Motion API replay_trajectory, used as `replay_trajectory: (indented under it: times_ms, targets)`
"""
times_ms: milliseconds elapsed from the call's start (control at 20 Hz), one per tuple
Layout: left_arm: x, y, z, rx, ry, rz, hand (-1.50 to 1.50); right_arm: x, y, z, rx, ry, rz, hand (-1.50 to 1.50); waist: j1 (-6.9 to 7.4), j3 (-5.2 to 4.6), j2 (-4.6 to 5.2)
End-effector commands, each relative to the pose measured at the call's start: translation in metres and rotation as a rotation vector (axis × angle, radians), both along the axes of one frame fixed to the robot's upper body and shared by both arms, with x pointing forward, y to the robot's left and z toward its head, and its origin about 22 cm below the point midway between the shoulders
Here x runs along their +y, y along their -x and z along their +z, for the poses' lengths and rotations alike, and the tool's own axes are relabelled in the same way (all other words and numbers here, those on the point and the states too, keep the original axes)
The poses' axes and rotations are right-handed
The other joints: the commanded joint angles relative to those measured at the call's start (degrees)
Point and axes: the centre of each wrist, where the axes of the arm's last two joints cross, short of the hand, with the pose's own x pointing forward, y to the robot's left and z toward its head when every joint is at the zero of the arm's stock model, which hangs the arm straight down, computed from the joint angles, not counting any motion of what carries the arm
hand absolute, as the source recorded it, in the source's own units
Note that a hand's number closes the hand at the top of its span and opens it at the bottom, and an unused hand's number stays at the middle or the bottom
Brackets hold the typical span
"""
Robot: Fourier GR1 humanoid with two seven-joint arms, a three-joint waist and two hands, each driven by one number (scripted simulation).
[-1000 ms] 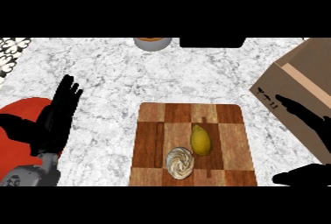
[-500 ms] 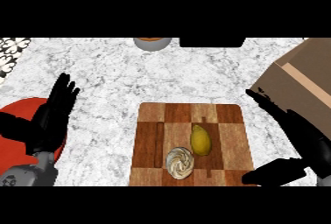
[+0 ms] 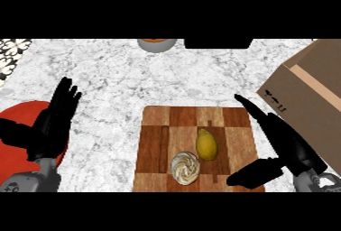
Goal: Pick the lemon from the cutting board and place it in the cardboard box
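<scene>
A white marble counter [image 3: 133,81] fills the head view, with a wooden cutting board [image 3: 156,149] of checkered light and dark squares lying near its lower edge. The lemon [image 3: 206,145] rests on the board, a little right of the board's middle, with its long axis pointing away from the robot; just beside it, toward the lower left, sits a round swirled pastry [image 3: 185,167]. The cardboard box [image 3: 306,103] stands at the right edge of the view, well apart from the lemon. The right hand [image 3: 283,144] lies over the board's right edge, fingers straight and spread from the thumb, empty and not touching the lemon. The left hand [image 3: 53,122] rests at the left, fingers straight and up, over the rim of a red plate [image 3: 16,149]. A grey bowl [image 3: 157,44] sits at the counter's far edge.
</scene>
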Motion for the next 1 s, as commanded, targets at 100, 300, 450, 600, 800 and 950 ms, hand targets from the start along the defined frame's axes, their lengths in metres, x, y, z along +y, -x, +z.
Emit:
replay_trajectory:
  times_ms: [100, 300, 450, 600, 800, 950]
  targets:
    - [-0.004, 0.009, 0.0, 0.007, 0.012, -0.009, 0.0, 0.016, -0.024, -0.027, 0.007, -0.003, -0.018, -1.5, 0.21, 0.02, 0.03]
    - [0.013, 0.004, -0.021, 0.004, 0.013, 0.007, 0.0, 0.019, -0.015, -0.025, -0.008, 0.023, -0.032, -1.5, -0.08, 0.0, 0.02]
    - [-0.003, 0.008, 0.007, -0.004, 0.002, 0.002, 0.0, 0.039, -0.024, -0.036, 0.011, 0.024, -0.032, -1.5, 0.17, 0.01, 0.01]
    - [0.013, -0.002, 0.022, -0.002, -0.008, -0.01, 0.0, 0.01, -0.021, -0.04, 0.014, 0.0, -0.024, -1.5, -0.04, 0.02, 0.0]
    - [-0.008, -0.002, 0.006, 0.005, -0.001, 0.002, 0.0, 0.017, -0.008, -0.059, 0.031, 0.011, -0.018, -1.5, -0.14, 0.02, 0.0]
    - [-0.01, -0.014, -0.005, -0.013, -0.003, -0.01, 0.0, 0.039, -0.021, -0.055, 0.029, 0.038, -0.017, -1.5, -0.14, 0.01, 0.04]
